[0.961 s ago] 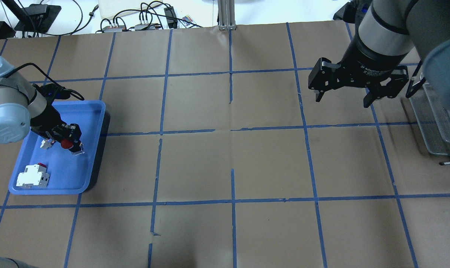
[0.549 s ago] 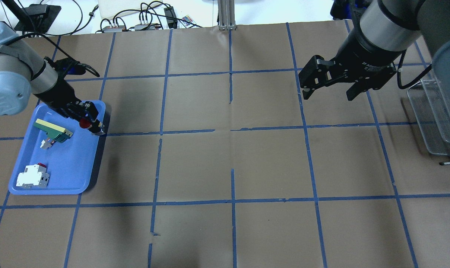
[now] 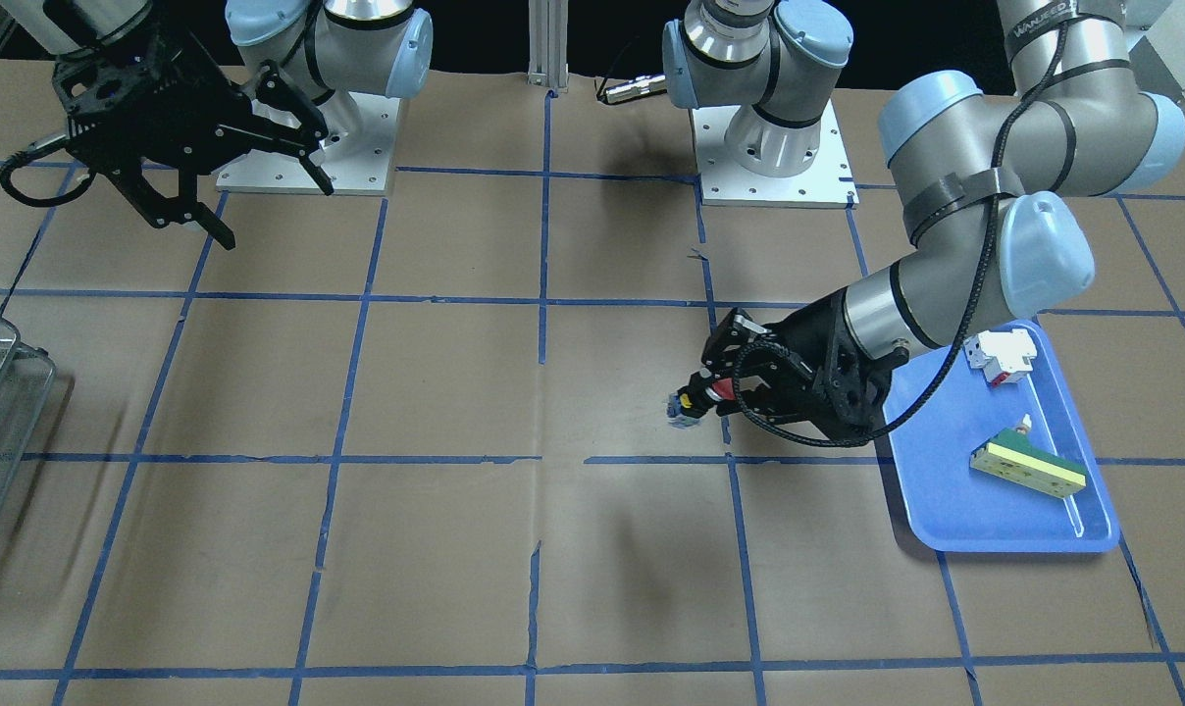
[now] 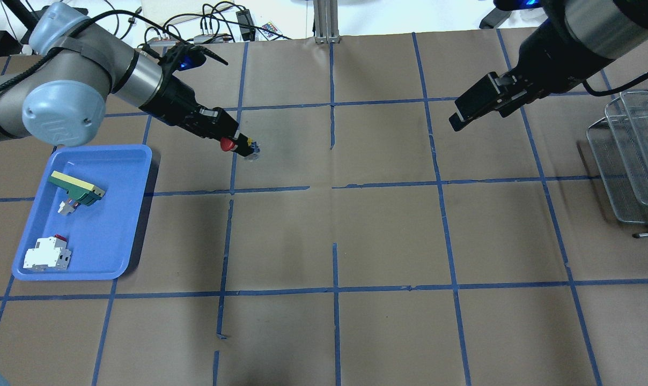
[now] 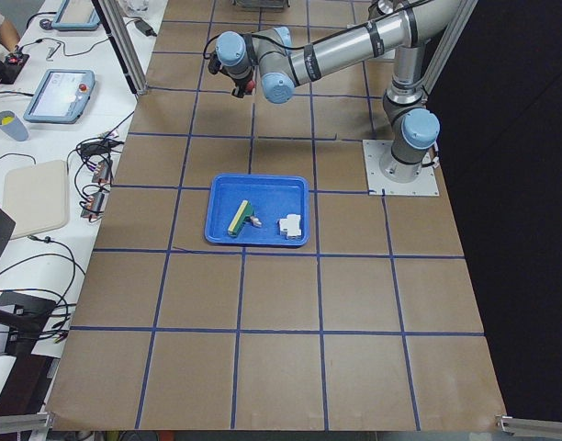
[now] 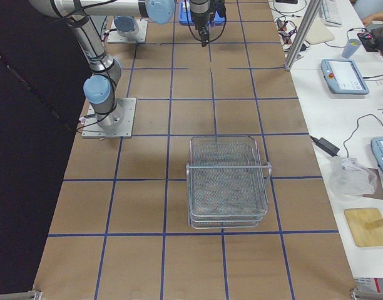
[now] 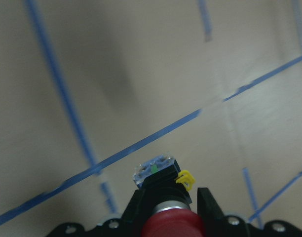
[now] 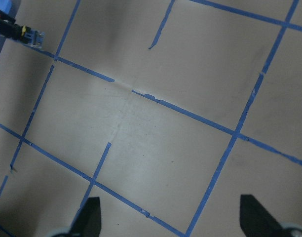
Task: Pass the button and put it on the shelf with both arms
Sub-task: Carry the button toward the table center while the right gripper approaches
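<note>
My left gripper (image 4: 239,143) is shut on the button (image 4: 228,143), with its red cap between the fingers and its blue-grey base pointing outward. It holds the button above the table, right of the blue tray. The button also shows in the front view (image 3: 689,402) and the left wrist view (image 7: 161,197). My right gripper (image 3: 271,211) is open and empty, raised over the table's right half (image 4: 463,115). The wire-mesh shelf (image 4: 624,166) stands at the far right edge, also in the exterior right view (image 6: 228,181).
The blue tray (image 4: 120,225) at the left holds a yellow-green flat block (image 4: 76,187) and a white block with a red part (image 4: 46,256). Blue tape lines grid the brown table. Cables and boxes lie beyond the far edge.
My left arm has lifted the button out of the blue tray and carried it right, toward the table's middle. My right gripper has turned and shifted slightly, and still stands open.
</note>
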Controlling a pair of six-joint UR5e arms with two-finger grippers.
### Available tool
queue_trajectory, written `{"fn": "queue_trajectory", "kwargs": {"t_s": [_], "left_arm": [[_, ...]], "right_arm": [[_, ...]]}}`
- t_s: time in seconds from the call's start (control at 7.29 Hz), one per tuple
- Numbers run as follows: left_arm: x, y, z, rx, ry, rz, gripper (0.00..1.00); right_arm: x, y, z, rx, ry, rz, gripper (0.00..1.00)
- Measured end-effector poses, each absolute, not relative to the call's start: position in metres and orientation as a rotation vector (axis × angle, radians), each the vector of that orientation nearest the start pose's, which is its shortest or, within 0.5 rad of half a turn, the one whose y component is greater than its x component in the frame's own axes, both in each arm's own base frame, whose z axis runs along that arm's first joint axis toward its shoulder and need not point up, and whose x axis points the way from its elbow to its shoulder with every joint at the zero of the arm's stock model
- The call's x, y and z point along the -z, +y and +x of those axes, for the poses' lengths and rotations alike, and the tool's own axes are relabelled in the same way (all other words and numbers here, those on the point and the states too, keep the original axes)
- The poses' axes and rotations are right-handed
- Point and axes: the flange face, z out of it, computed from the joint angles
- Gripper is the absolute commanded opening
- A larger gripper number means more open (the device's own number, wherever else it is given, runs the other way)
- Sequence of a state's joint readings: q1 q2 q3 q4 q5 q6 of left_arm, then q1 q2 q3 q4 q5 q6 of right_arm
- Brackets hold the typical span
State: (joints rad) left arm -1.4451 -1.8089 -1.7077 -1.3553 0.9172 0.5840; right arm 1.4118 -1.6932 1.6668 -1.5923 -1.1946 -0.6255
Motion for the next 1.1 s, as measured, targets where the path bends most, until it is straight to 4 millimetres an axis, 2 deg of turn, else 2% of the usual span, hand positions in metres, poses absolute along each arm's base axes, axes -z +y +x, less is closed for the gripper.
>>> {"fn": "queue_trajectory", "kwargs": {"t_s": [0.41,0.69,0.82,1.1], "left_arm": [[-0.349,-0.565,-0.181,-0.143,-2.092,-0.377,0.00],[-0.362,-0.545,-0.240,-0.094,-1.951,-0.370,0.00],[-0.370,-0.533,-0.262,-0.067,-1.894,-0.357,0.00],[-0.381,-0.519,-0.288,-0.038,-1.795,-0.335,0.00]], "right_arm": [[-0.491,-0.472,0.064,0.429,2.514,-1.014,1.00],[-0.484,-0.474,0.064,0.555,2.384,-1.202,1.00],[-0.482,-0.475,0.068,0.620,2.309,-1.273,1.00],[-0.478,-0.472,0.074,0.697,2.209,-1.377,1.00]]}}
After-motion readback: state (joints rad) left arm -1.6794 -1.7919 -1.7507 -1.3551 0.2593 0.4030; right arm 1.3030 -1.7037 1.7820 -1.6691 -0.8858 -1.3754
